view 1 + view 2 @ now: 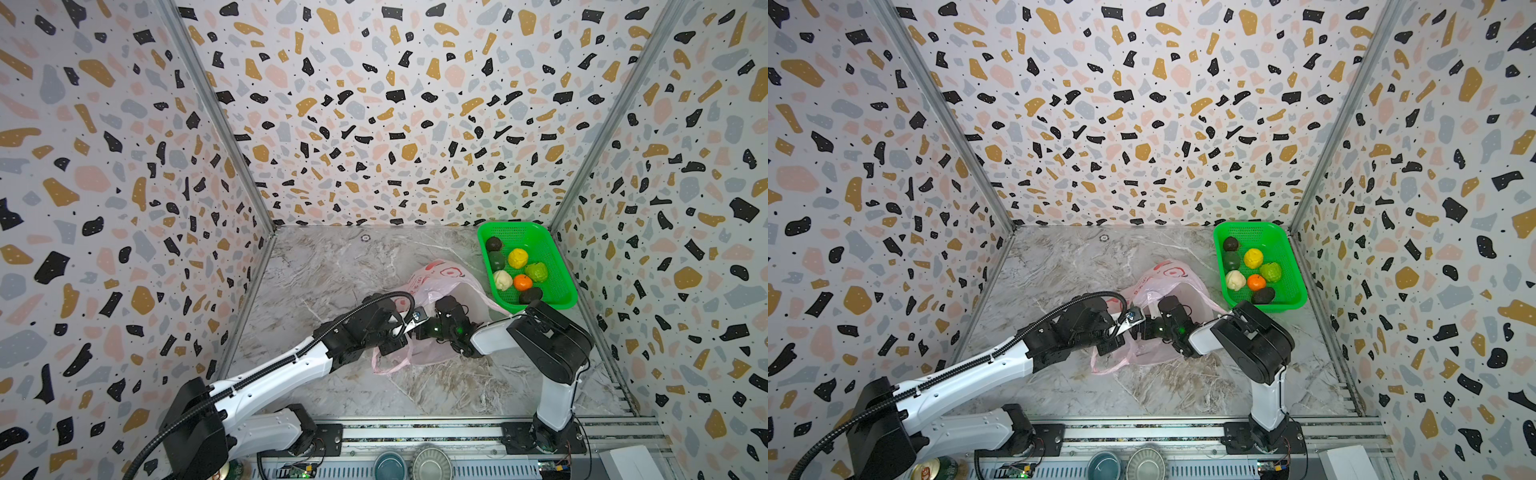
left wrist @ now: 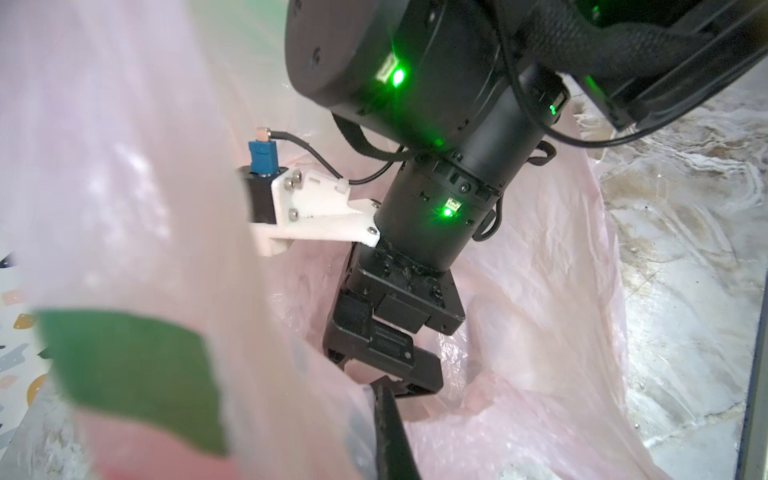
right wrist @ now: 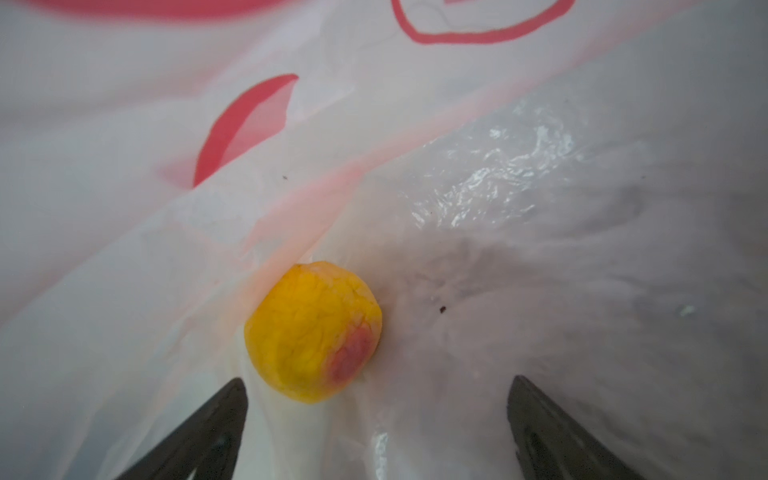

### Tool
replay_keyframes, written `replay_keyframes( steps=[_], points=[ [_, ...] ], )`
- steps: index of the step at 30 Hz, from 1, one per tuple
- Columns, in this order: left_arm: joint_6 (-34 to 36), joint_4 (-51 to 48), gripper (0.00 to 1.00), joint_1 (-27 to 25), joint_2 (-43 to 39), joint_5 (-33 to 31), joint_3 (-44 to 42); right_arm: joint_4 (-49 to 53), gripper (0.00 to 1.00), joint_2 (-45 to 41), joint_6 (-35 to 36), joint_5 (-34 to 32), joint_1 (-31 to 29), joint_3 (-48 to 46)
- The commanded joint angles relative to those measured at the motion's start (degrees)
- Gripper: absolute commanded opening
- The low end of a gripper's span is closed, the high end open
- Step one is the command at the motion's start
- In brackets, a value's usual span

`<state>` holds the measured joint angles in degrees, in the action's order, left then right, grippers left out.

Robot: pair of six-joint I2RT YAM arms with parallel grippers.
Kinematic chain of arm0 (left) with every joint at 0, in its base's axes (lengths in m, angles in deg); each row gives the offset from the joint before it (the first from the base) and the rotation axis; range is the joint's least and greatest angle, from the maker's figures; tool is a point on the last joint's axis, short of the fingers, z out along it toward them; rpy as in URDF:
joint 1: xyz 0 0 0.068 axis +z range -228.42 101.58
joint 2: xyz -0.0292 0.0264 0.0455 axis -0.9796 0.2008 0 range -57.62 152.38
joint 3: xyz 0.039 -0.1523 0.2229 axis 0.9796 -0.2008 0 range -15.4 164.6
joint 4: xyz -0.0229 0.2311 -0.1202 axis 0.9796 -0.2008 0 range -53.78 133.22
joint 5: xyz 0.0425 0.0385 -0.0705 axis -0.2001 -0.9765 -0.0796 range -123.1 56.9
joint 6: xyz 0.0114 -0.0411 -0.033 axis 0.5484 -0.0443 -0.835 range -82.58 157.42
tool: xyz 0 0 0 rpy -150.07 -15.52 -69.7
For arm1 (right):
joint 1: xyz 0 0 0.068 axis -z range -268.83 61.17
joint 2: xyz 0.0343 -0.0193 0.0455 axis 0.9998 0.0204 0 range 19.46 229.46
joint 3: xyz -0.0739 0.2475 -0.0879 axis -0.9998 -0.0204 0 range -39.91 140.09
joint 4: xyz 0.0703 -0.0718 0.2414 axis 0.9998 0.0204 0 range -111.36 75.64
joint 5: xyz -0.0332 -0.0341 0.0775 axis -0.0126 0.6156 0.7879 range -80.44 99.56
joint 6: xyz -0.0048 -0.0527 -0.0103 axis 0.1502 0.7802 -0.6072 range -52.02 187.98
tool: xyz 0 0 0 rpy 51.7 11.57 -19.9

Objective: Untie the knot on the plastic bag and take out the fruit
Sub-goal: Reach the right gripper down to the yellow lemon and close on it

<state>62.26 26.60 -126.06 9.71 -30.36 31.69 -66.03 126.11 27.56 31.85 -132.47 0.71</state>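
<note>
1. handle loop (image 1: 390,368): pink and slack, lying on the marble tabletop (image 1: 324,274) at the near edge of the plastic bag (image 1: 440,276). No knot shows anywhere and the bag's mouth gapes, so I judge the untying done.

2. left gripper (image 1: 394,347): at the bag's near left rim, clamped fully down on a fold of the film and holding the mouth up.

3. right gripper (image 3: 376,409): inside the bag, entering from its right side. The jaws are spread as wide as they go and grip nothing.

4. yellow fruit (image 3: 313,332): has a red blush and is the only piece I can see inside. It lies on the bag's floor just ahead of the right gripper's fingertips, nearer one finger than the other.

5. green basket (image 1: 550,291): just beyond the bag, on its far right. It holds seven fruits (image 1: 518,258): yellow, orange, bumpy light green, cream, dark green and two blackish.

Hazards, as I judge them:
- Closing from this offset could nudge the round fruit sideways instead of catching it.
- The loose film under the fingers could get pinched with the fruit, so the bag drags up too.
- If the clamped fold slips free, the mouth would sag over the right gripper.
</note>
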Motion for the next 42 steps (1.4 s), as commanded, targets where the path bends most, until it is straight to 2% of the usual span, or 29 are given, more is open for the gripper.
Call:
replay_keyframes(
  steps=[1, 6, 10, 16, 21, 25, 28, 30, 37, 42],
  points=[
    [1.59, 1.54, 0.00, 0.15, 1.19, 3.19, 2.33, 0.19, 0.99, -5.04, 1.83, -0.48, 0.88, -3.02],
    [1.81, 2.56, 0.00, -0.84, 2.75, 6.27, 5.19, 2.63, 0.99, -9.73, 2.49, -2.40, 2.54, -5.96],
    [2.22, 0.78, 0.00, -1.83, 3.01, 6.61, 7.56, 3.83, 1.00, -11.33, 3.42, -1.32, 2.66, -5.38],
    [3.58, -1.42, 0.00, -1.99, 1.41, 5.60, 5.82, 2.04, 1.00, -8.83, 2.83, 1.44, 2.01, -3.68],
    [4.57, -0.28, 0.00, -1.94, 1.55, 6.01, 3.20, 2.74, 1.00, -3.35, 3.75, 3.32, -0.48, 0.23],
    [5.02, -0.93, 0.00, -1.93, 1.54, 5.84, 2.25, 10.71, 0.98, 1.03, 5.32, 2.35, -2.44, 4.97],
    [4.52, -0.87, 0.00, -1.93, 0.41, 5.64, 1.11, 20.34, 0.99, -0.54, 7.62, -5.19, -3.86, 6.33],
    [3.93, -0.73, 0.00, -1.93, -0.13, 5.88, 0.44, 22.61, 1.00, -2.23, 8.65, -7.18, -3.96, 5.80],
    [2.58, -0.70, 0.00, -2.00, -1.78, 5.58, -1.29, 27.50, 0.99, -7.02, 11.89, -6.51, -2.68, 6.80],
    [1.61, -1.38, 0.00, -1.97, -3.04, 5.15, -1.70, 32.13, 0.99, -9.48, 12.77, -3.32, -2.07, 7.47]
  ],
)
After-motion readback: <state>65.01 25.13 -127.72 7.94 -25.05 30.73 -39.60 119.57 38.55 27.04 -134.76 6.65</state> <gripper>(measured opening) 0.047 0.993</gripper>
